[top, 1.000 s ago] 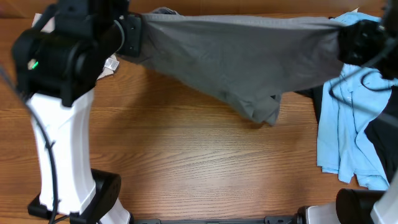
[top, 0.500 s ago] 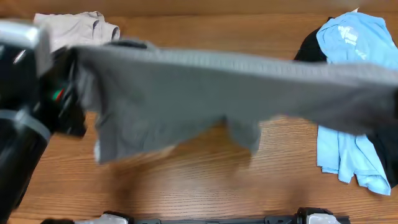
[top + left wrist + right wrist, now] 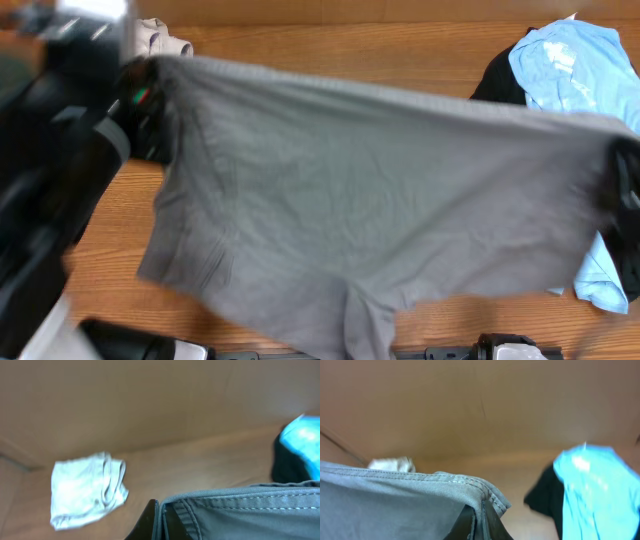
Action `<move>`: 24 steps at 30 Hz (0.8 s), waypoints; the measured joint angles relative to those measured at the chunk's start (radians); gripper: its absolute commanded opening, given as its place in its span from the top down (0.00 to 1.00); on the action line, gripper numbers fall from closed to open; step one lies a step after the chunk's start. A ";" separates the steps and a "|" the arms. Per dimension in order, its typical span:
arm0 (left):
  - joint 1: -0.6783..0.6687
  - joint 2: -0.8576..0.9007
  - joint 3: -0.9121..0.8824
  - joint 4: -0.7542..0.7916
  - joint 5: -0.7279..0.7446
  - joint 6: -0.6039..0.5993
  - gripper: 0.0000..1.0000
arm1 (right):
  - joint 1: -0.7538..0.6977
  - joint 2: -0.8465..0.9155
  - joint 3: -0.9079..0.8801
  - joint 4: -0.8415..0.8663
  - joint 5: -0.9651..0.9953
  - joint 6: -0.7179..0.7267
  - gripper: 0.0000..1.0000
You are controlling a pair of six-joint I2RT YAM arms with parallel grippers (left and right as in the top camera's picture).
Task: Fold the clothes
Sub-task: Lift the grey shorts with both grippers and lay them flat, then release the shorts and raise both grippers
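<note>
Grey T-shirt spread mid-air | L gripper (image 3: pixel 157 521) + R gripper (image 3: pixel 480 519) each pinch hem (image 3: pixel 240 497) corner | best – lower evenly, tension equal, no wrinkles

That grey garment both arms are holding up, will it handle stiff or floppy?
Probably floppy: the grey garment hangs like a sheet between the left pincer and right pincer, its lower edge drooping. Likely light, since two corner pinches carry it. The stitched hem looks thicker, so probably grips more securely.
</note>
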 measured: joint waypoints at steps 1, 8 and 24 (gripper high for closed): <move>0.000 0.032 -0.010 -0.003 -0.011 0.000 0.96 | 0.000 0.028 -0.030 0.002 0.000 -0.005 0.96; 0.001 0.266 -0.072 -0.022 -0.084 -0.004 0.96 | 0.000 0.309 -0.183 0.053 -0.007 -0.050 0.96; 0.035 0.857 -0.088 0.372 -0.138 -0.004 0.96 | -0.001 0.905 -0.298 0.570 -0.041 -0.077 0.96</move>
